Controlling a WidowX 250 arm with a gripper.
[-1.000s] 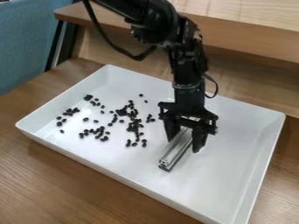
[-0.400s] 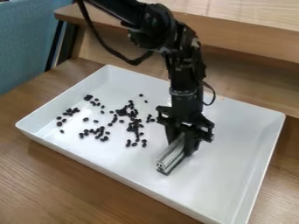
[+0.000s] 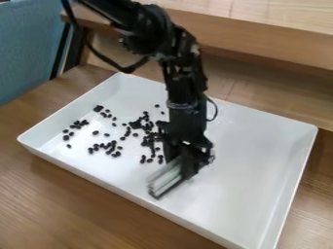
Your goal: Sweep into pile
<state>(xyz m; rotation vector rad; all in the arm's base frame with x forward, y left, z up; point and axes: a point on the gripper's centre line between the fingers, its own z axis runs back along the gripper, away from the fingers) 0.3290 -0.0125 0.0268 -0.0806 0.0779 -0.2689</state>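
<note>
White plastic-looking walls, low and flared, enclose the shallow rectangular tray, which sits on the brown wood-grain tabletop. Dark beans are strewn over the part of the tray at the picture's left: the thickest cluster is close to the tray's middle, looser groups lie toward its left end, and single beans are dotted between them. Over the tray's middle hangs the end effector, closed in on a pale metal bar — a narrow grip, with the bar held between its fingers. The bar slants down from the grip toward the tray's near long wall, its lower end just inside that wall, and a dark strip runs along its lower edge. Its outline is blurred, so I cannot tell whether it touches the tray's floor. Some beans lie just beside the end effector, on the side toward the tray's left end. The black arm comes in over the tray's far side, a black cable looping from it. Beyond the tray are a wooden ledge and, past its left end, a blue fabric surface.
</note>
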